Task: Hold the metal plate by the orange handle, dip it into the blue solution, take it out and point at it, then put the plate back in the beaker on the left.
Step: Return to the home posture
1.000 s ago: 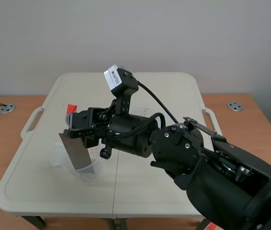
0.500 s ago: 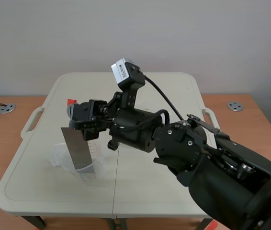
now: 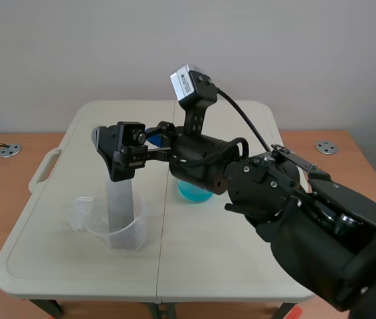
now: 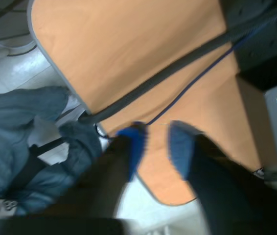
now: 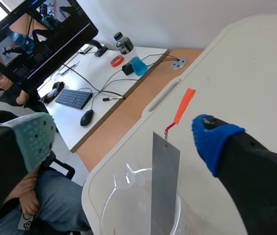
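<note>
Plate (image 3: 118, 206) stands upright in the beaker (image 3: 136, 229) at the desk's (image 3: 201, 266) left, the right end effector (image 3: 125, 156) hovering over it; the blue solution (image 3: 191, 193) sits behind the arm.

From the left wrist, the left end effector (image 4: 155, 144) is slightly parted, empty, off the desk.

From the right wrist, the fingers are spread, with the plate and its orange handle (image 5: 183, 105) between them, untouched. The put-back looks finished. Next comes a sideways retreat to the right, as only the handle risks a snag. A keyboard (image 5: 73, 98) lies beyond.
</note>
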Action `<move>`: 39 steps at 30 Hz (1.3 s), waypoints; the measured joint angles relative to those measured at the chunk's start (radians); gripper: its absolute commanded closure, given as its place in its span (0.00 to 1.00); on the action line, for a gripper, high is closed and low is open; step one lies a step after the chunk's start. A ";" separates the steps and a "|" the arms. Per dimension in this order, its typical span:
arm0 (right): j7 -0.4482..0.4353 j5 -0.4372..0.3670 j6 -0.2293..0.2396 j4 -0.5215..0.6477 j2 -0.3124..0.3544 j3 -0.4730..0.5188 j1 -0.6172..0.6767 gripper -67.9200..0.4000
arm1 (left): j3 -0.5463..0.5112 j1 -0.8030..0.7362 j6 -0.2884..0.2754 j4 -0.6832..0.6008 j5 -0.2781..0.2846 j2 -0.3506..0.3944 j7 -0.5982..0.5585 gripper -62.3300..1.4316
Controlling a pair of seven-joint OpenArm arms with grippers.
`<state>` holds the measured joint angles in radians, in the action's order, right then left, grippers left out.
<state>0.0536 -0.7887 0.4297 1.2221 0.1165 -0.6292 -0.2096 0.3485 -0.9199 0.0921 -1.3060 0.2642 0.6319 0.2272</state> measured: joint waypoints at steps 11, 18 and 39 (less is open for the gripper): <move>-0.006 0.160 0.000 0.021 0.074 0.000 -0.019 0.02 | 0.000 0.000 0.000 0.000 -0.003 0.000 -0.018 0.00; -0.061 0.230 -0.025 0.180 0.213 0.068 0.034 0.02 | 0.000 0.000 -0.002 0.000 0.032 -0.003 -0.036 0.00; -0.222 0.344 -0.120 0.583 0.496 0.326 0.558 0.02 | -0.454 0.067 0.038 -0.293 0.253 -0.025 -0.333 0.00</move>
<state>-0.1680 -0.4446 0.3099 1.8050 0.6125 -0.3031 0.3489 -0.1051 -0.8532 0.1303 -1.5986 0.5175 0.6071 -0.1059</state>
